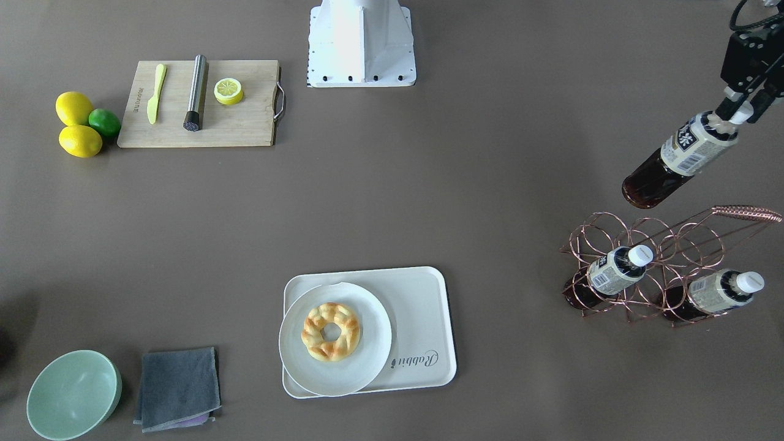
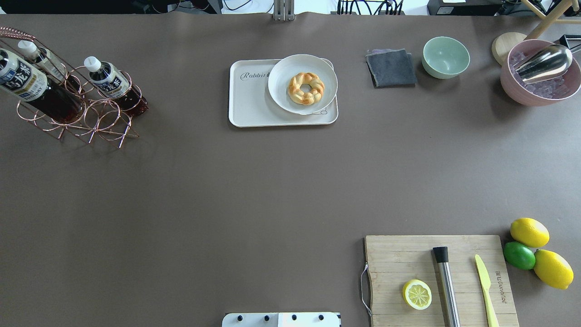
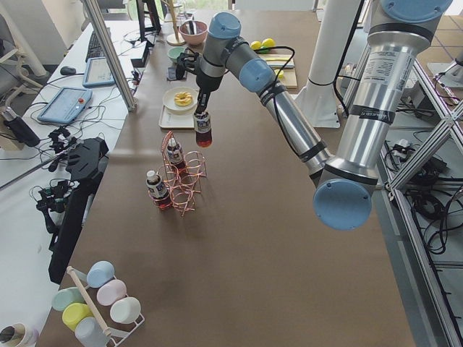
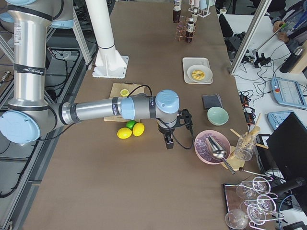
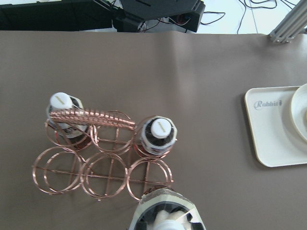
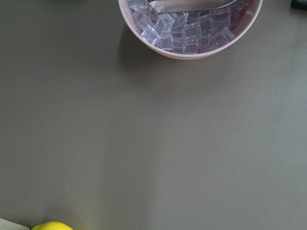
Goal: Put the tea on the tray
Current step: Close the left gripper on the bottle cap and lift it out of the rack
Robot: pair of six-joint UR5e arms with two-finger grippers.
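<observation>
Tea: a small clear plastic bottle of dark red-brown drink with a white screw cap and a pale printed label (image 1: 677,156). It hangs in the air above the rack at the far left of the desk, clear of the wire and well apart from the tray.
Left fingers: the left fingers (image 1: 727,108) are narrow, clamped on the bottle's white cap from two sides, and the bottle hangs below them.
Right fingers: the right fingers (image 4: 169,143) show only in the side view. They are high over the desk, between the lemons and a pink bowl of ice cubes (image 4: 211,146). I cannot tell whether they are wide or narrow.
Tray: a white rounded-corner plastic tray with a raised rim and grey "Rabbit" script (image 1: 422,306). It lies on the far side of the desk, near the middle, and its left part is bare.
Plate: a round white plate (image 1: 367,343) sits on the tray's right part, overlapping the rim. It holds a braided golden bread ring (image 1: 331,331).
Rack: a copper wire rack of round rings with a handle (image 1: 670,236). Two more bottles alike (image 1: 612,272) stand in its far row with an empty ring between them, and the near row's rings are empty.
</observation>
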